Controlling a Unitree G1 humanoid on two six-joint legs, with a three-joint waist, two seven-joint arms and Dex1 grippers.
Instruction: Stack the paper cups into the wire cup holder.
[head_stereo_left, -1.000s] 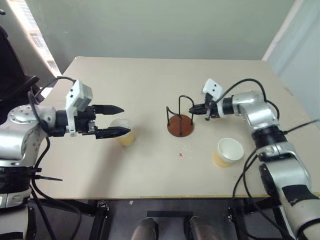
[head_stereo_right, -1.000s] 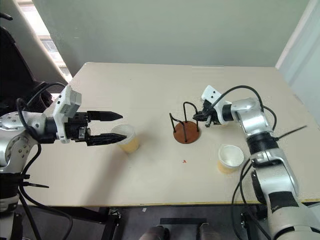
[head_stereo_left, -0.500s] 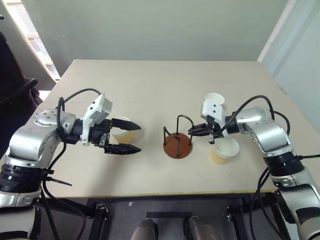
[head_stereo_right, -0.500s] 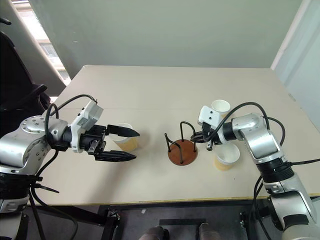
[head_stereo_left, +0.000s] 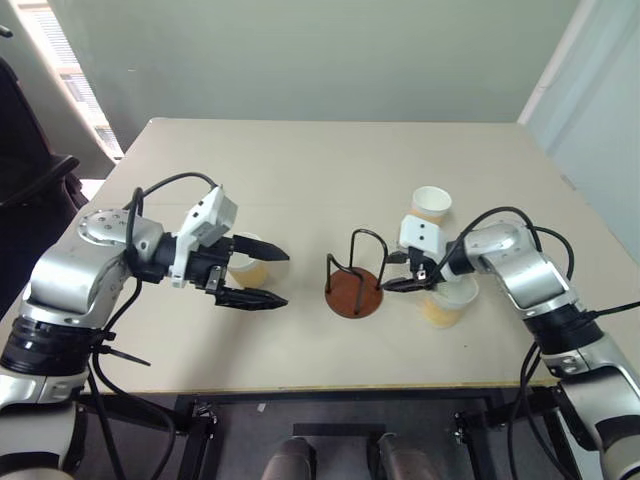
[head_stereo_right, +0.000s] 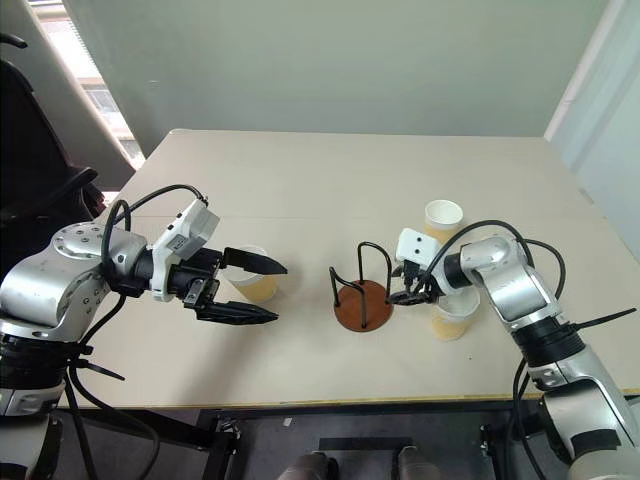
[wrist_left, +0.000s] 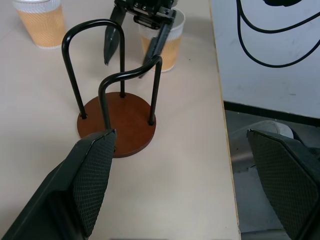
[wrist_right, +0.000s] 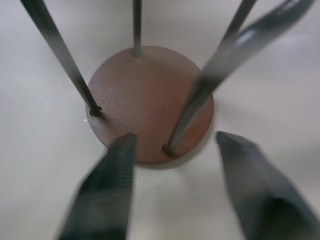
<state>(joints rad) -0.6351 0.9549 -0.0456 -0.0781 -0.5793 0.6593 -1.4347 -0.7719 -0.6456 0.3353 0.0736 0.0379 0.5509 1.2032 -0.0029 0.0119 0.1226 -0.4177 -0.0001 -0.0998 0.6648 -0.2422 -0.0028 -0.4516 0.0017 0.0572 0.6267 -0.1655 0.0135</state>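
Note:
The wire cup holder, a reddish-brown disc with black wire loops, stands upright at mid-table with nothing in it. My right gripper is open just to its right, fingers pointing at the base and one wire between them. One paper cup stands under my right wrist, and another stands farther back. A third cup sits left of the holder, below my open left gripper, whose fingers point toward the holder and hold nothing.
The beige table has its front edge close below both arms and its right edge past the right arm. A dark chair stands off the table's left side. A pale wall runs behind.
My right gripper has gone from shut to open and has moved toward the table's front edge, bringing the holder with it. The left gripper has edged toward the holder. The camera view has shifted.

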